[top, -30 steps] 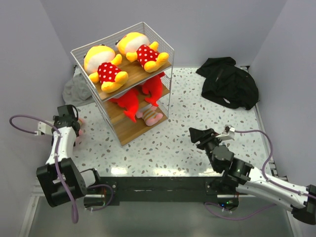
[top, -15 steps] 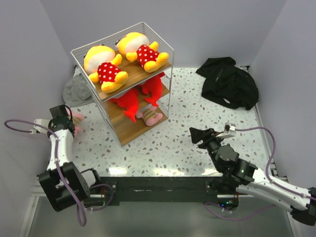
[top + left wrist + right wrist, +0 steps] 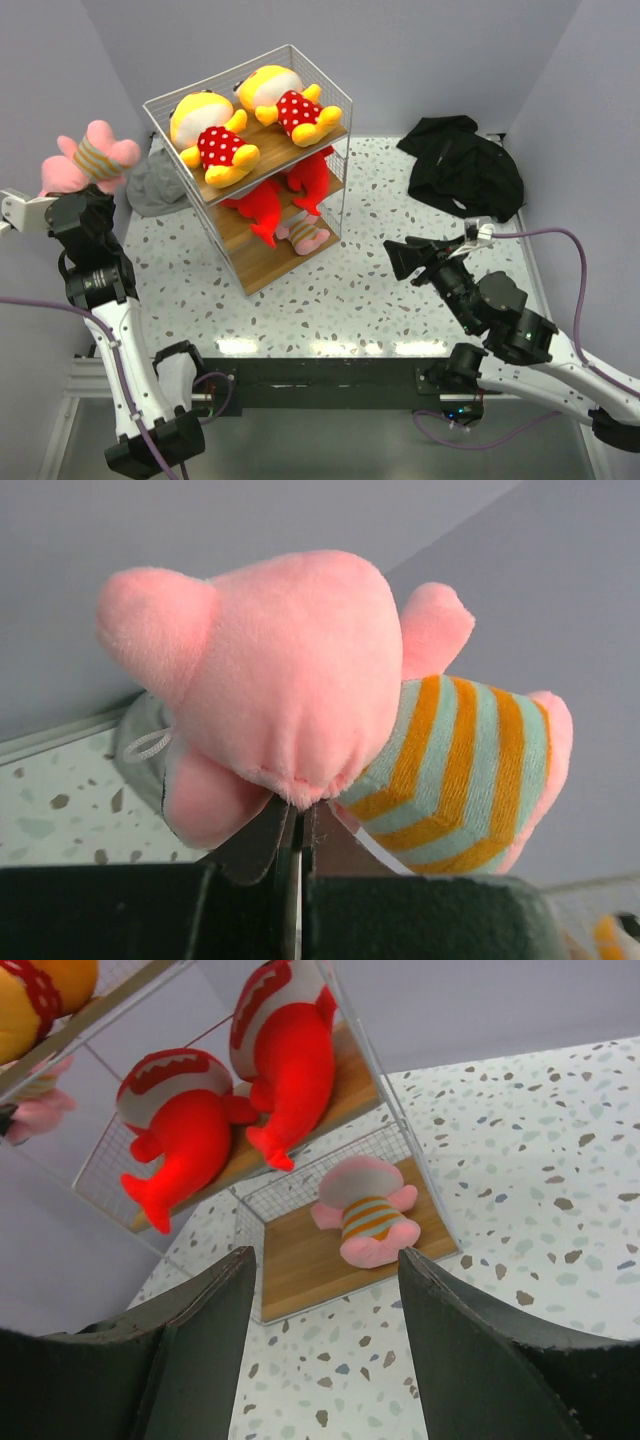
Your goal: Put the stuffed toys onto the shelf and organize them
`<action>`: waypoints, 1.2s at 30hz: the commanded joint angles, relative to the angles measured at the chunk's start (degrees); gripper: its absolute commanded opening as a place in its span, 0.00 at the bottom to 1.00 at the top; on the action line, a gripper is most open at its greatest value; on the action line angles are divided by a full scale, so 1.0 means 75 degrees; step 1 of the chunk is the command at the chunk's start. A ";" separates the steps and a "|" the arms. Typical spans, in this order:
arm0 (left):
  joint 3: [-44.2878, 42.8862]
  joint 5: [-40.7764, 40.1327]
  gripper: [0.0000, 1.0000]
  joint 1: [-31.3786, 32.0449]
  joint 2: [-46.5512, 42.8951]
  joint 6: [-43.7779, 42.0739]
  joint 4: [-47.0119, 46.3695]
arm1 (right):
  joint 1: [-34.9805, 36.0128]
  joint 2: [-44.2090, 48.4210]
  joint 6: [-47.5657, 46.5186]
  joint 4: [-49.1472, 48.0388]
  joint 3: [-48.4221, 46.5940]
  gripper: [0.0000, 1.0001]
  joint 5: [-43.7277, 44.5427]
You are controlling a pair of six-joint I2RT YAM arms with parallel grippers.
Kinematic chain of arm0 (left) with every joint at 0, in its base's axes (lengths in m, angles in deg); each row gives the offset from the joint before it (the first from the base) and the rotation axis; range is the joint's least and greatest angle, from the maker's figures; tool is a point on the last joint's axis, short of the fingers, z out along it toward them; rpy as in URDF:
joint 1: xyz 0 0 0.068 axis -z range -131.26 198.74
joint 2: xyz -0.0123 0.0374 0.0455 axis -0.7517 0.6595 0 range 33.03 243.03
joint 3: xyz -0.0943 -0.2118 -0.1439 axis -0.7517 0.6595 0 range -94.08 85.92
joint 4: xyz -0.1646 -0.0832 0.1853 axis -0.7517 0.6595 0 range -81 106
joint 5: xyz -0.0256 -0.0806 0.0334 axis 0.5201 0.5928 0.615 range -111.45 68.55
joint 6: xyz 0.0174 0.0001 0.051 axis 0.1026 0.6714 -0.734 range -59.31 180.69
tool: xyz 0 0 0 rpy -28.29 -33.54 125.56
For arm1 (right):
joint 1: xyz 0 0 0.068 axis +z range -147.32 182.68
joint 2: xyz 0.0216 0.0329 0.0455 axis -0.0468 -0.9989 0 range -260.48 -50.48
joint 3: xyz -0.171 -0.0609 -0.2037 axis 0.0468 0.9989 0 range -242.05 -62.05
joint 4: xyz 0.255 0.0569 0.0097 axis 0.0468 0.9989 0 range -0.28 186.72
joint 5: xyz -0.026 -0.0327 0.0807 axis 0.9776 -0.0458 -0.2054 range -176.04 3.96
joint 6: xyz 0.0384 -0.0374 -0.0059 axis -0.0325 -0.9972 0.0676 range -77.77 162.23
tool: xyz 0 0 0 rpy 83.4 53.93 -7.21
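We see the left gripper [image 3: 82,192] up in the air to the left of the white wire-frame shelf with three light wooden boards [image 3: 258,265]. Its fingers [image 3: 262,842] are pressed almost together, pinching a fold on the underside of a pink stuffed toy in orange-and-teal striped clothes [image 3: 300,680]. This held pink toy sits on top of the fingertips, clear of the speckled table [image 3: 400,210], and touches nothing else that we can make out. In the top view it is left of the shelf's top board, on the side where a grey fabric hat [image 3: 152,185] lies just beside the shelf.

The right gripper [image 3: 398,258] is off the table to the right of the shelf, pointing toward it. Its two dark fingers [image 3: 200,1345] stand well apart, with nothing between them and nothing touching them.

On the shelf's top board we count two yellow stuffed dolls in red white-dotted outfits [image 3: 208,135] [image 3: 285,100], side by side. On the middle board lie two red stuffed sharks with white toothy mouths [image 3: 185,1125] [image 3: 290,1060], their tails reaching past the board's front edge. On the bottom board lies a second pink striped toy [image 3: 368,1210], near the right front corner.

A black cloth heap [image 3: 465,165] lies on the table well to the right of the shelf.
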 commanded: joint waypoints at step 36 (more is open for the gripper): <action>-0.0809 0.8294 0.00 -0.0016 -0.0057 0.4758 -1.0778 | 0.0016 -0.4971 -0.4351 -0.2440 -0.6449 0.67 -0.7049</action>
